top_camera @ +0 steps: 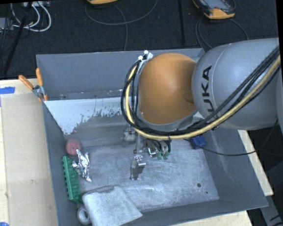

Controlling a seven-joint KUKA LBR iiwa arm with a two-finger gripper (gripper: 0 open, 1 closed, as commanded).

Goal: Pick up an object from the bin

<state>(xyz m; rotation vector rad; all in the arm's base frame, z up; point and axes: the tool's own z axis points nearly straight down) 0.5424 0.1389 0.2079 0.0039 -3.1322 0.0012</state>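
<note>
The gripper (136, 168) stands over a bare patch of floor in the middle of the bin (207, 188), pointing down, with its tip close to or on the metal. Whether it is set wide or narrow cannot be told, and no object can be made out in it.

The nearest object is a piece of crumpled foil (82, 165), to the left of the gripper and apart from it. The foil lies against the inner side of a green comb-like strip (70, 179), which runs along the left wall. A pink ball (72, 147) rests just beyond the far end of the strip, near the foil.

A white cloth (110, 208) lies folded in the near left corner, to the near left of the gripper and apart from it. A grey ring (83, 216) sits at the left edge of the cloth, touching it or partly under it.

A small blue thing (198, 142) shows at the right of the floor, just below the edge of the arm (243, 91); its kind cannot be told.

The arm enters from the right and crosses the far half of the bin. An orange cover (161, 86) is fixed over the wrist, above the gripper. Yellow and black cables (127, 99) loop round the left side of the cover and run back along the arm.
</note>
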